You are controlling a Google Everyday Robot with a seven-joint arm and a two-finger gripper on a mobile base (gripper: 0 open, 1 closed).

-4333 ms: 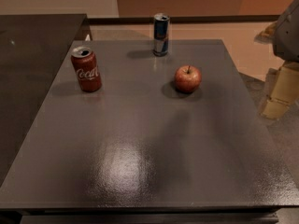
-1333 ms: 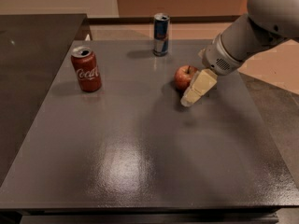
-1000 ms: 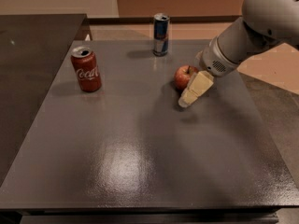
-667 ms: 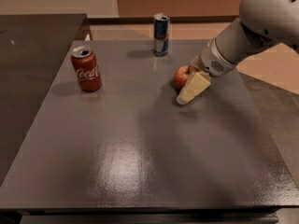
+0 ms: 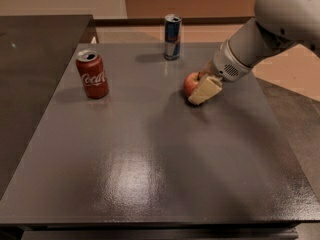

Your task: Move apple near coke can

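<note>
The apple sits on the dark grey table, right of centre towards the back. My gripper reaches in from the upper right and is down at the apple. Its cream front finger covers the apple's right front side; the other finger is mostly hidden behind the apple. The jaws are closing on the apple. The coke can stands upright at the back left, well apart from the apple.
A taller blue-and-silver can stands at the table's back edge, behind and left of the apple. A darker counter adjoins the table on the left. Floor lies beyond the right edge.
My gripper came in from the right and moved down and left onto the apple, its front finger now covering more of it. The apple and both cans have stayed in place.
</note>
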